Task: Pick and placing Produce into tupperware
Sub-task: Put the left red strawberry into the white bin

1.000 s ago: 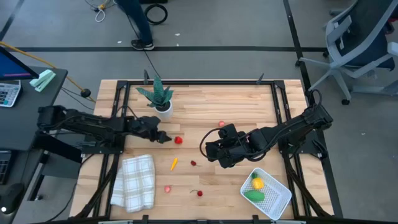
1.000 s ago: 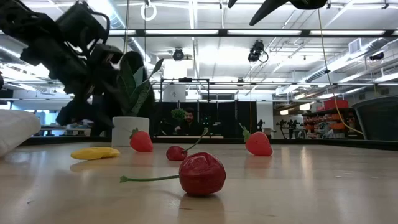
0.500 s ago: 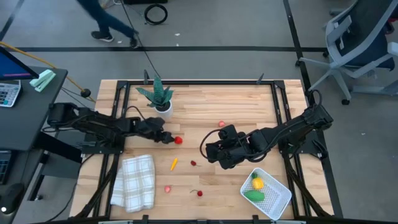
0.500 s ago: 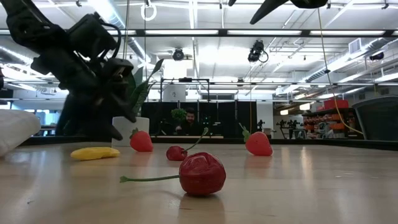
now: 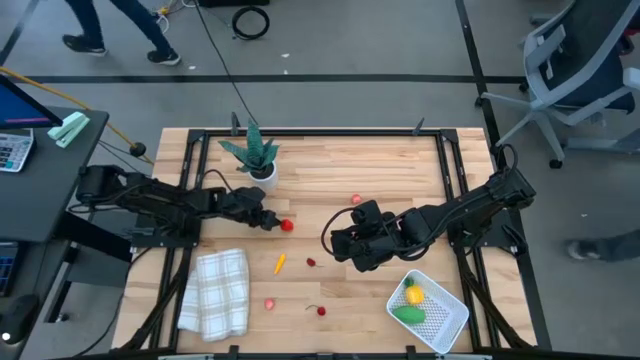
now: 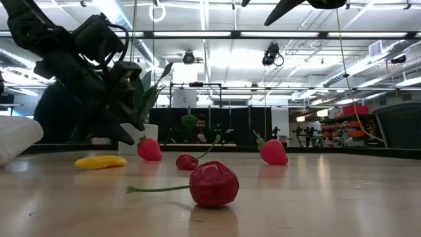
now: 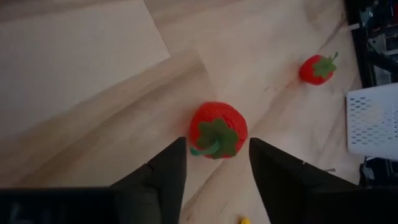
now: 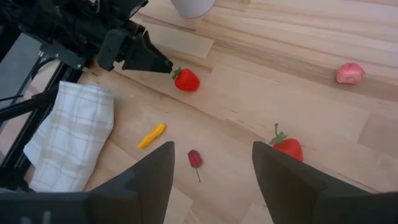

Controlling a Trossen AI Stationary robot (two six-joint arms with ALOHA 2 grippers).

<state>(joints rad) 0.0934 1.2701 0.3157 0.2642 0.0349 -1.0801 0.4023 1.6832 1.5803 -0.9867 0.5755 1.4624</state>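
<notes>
**Two pieces boxed, and my left fingers straddle a red strawberry**

Two fingers of my left gripper [image 7: 214,165] stand spread apart, with the red strawberry [image 7: 217,129] lying just past their tips and centred in the gap; they grasp nothing yet. In the high view that same berry [image 5: 287,226] sits just beside my left gripper [image 5: 268,222], near the white pot of the spiky plant [image 5: 262,172].

To do this well, I judge I should ease forward and down until the berry's round body, not its green cap, sits between the pads, then close gently and squarely so it cannot squirt out sideways along the table [image 5: 330,160]. I should lift straight up before swinging, keeping clear of the plant.

My right gripper [image 5: 352,245] waits mid-table with its fingers spread and nothing between them.

The tupperware [image 5: 452,318] lies at the near right corner, well apart from my berry. Inside it rest a yellow pepper [image 5: 413,294] and a green oblong piece [image 5: 408,314], side by side. Outside, still on the wood, are a thin orange piece [image 5: 280,263], two cherries [image 5: 321,310], and several small red and pink pieces. The folded checked cloth [image 5: 215,291] lies near the left edge.
</notes>
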